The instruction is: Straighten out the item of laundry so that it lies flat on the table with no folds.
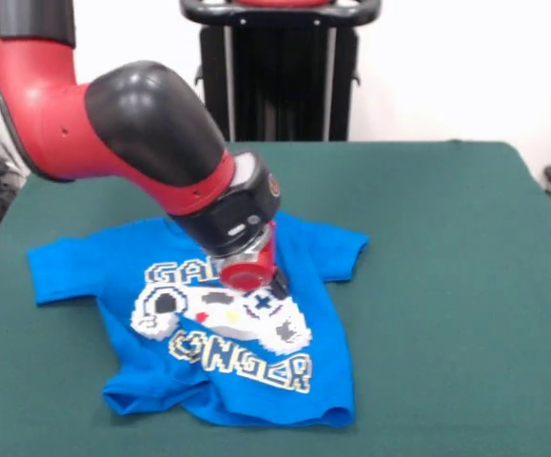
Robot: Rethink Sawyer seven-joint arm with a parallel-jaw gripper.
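The blue T-shirt (246, 381) lies print-up on the green tabletop (446, 267), in the lower left-centre of the frame, and by the look of it the spreading is largely done but not finished. The body is opened out enough that the game-controller print and the block lettering read almost whole, and both sleeves are drawn out to the sides: the one at the left of the frame lies long and fairly flat, the one toward the centre-right is shorter and looks a little bunched at its cuff. What is left, as I judge it, sits mainly along the bottom hem nearest the lower edge of the frame, where the cloth curls and rolls under itself in a wavy line, most thickly at the lower left corner of the shirt; faint ridges also run down the body beside the print. The collar region cannot be checked, since the red and black arm comes down from the upper left of the frame and covers it. The pincer (252, 276) is low over the upper part of the print, at or touching the cloth just above the controller, but its tips are hidden under the red wrist end, so though it is clenched, I cannot tell whether it has fabric. The rest of the tabletop around the shirt is bare green cloth.
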